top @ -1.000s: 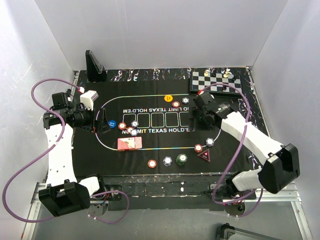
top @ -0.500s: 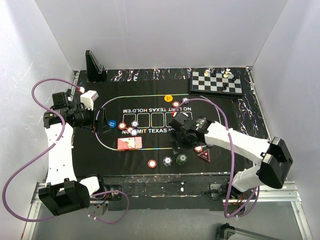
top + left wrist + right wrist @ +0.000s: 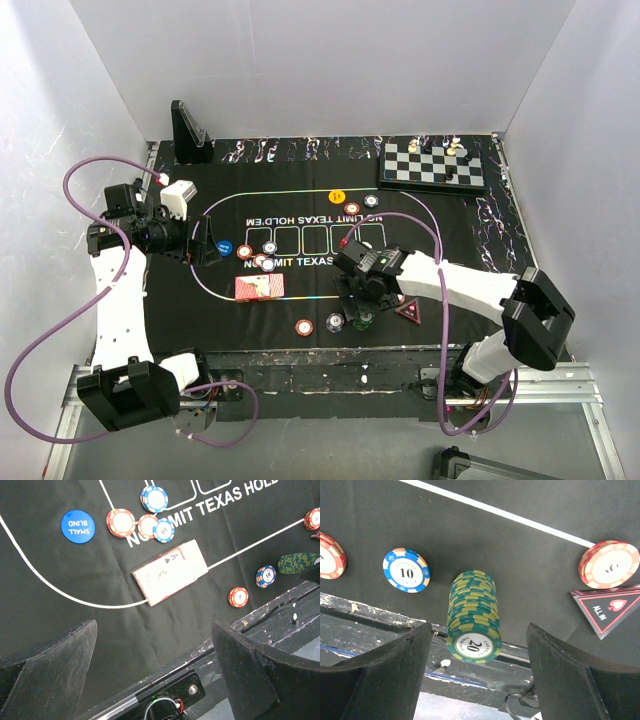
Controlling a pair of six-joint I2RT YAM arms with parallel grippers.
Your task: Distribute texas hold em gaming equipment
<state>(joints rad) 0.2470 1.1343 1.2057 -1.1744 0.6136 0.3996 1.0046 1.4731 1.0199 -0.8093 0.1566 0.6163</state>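
A tall stack of green and yellow chips (image 3: 472, 617) stands at the mat's near edge, also in the top view (image 3: 362, 319). My right gripper (image 3: 479, 630) is open and hangs over it, one finger on each side, touching nothing; in the top view it (image 3: 360, 304) is low over the stack. A blue "10" chip (image 3: 406, 570), a red chip (image 3: 609, 564) and the red triangular marker (image 3: 612, 607) lie around it. My left gripper (image 3: 154, 630) is open and empty, high at the mat's left (image 3: 205, 245). The red-backed cards (image 3: 170, 572) lie below it.
A blue "small blind" button (image 3: 77, 526) and several red and blue chips (image 3: 150, 525) lie left of centre. A yellow button (image 3: 337, 195) lies at the far side. The chessboard (image 3: 432, 165) is at the back right, a black stand (image 3: 188, 132) at the back left.
My right arm has swung from the right side of the mat to the near middle, and its open gripper has come down around the green stack. The left arm has not moved.
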